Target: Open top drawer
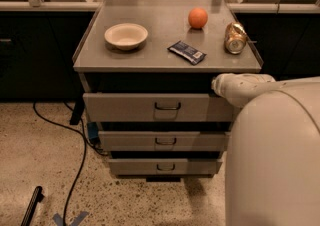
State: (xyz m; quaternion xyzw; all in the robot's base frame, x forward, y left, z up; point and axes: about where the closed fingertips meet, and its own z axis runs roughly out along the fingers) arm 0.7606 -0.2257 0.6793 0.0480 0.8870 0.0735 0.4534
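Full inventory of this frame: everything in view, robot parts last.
grey metal cabinet: 1, grey, centre
top drawer: 1, grey, widest front with a dark wire handle, just under the cabinet top
two lower drawers: 2, grey, stacked below the top drawer
round white bowl: 1, white, cabinet top, left
orange fruit: 1, orange, cabinet top, back right
dark blue snack packet: 1, blue, cabinet top, front, right of centre
gold metal can: 1, gold, on its side, cabinet top, right edge
black cable: 1, black, floor, left
white robot arm: 1, white, right, beside the top drawer
gripper: 1, shut, at the right end of the top drawer
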